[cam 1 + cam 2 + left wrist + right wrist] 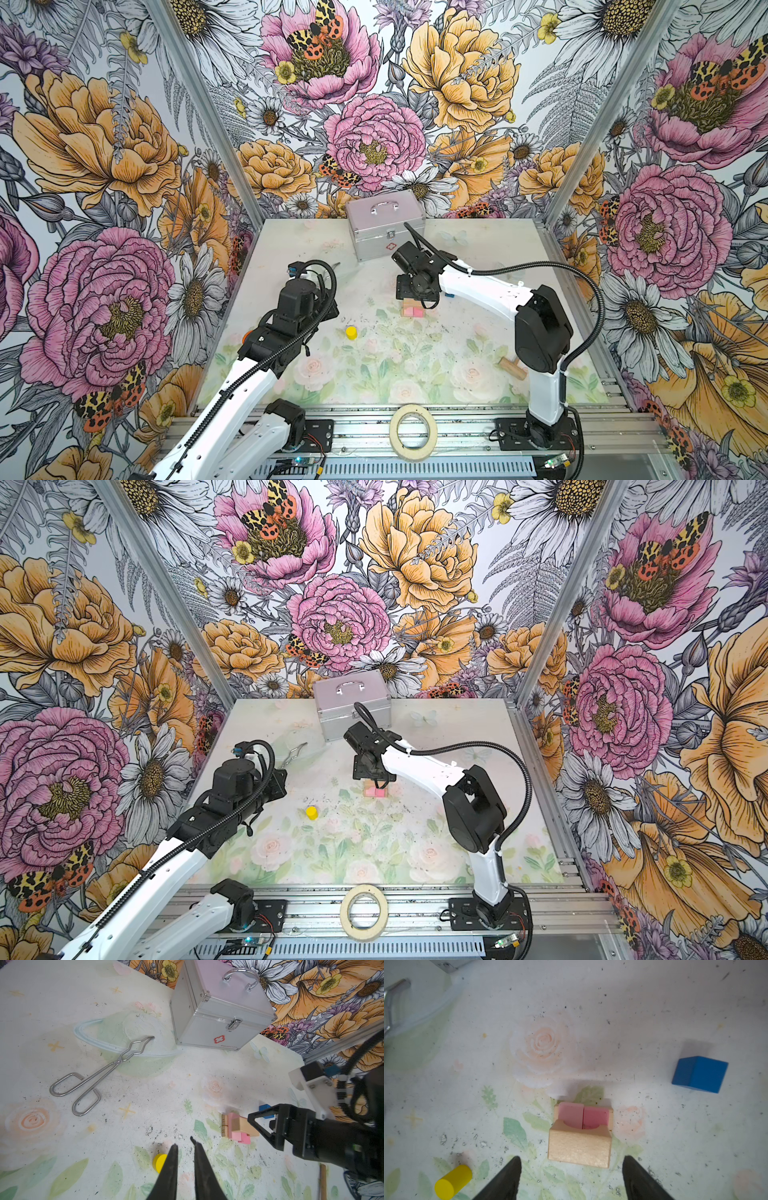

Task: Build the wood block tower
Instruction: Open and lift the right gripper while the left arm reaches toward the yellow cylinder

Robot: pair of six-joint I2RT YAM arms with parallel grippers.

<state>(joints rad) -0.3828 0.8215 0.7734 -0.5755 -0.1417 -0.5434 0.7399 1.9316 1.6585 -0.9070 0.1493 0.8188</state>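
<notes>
Right gripper [571, 1157] is hovering wide-jawed over the tan arch brick [579, 1147]; blue cube [449, 295] sitting at two o'clock; left gripper [184, 1142] narrow-jawed, empty.

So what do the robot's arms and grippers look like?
The left arm and right arm have white shells and black joints, each with a black ribbed hose looped along it. The left gripper and right gripper are black, with tapered, pointed fingers.
</notes>
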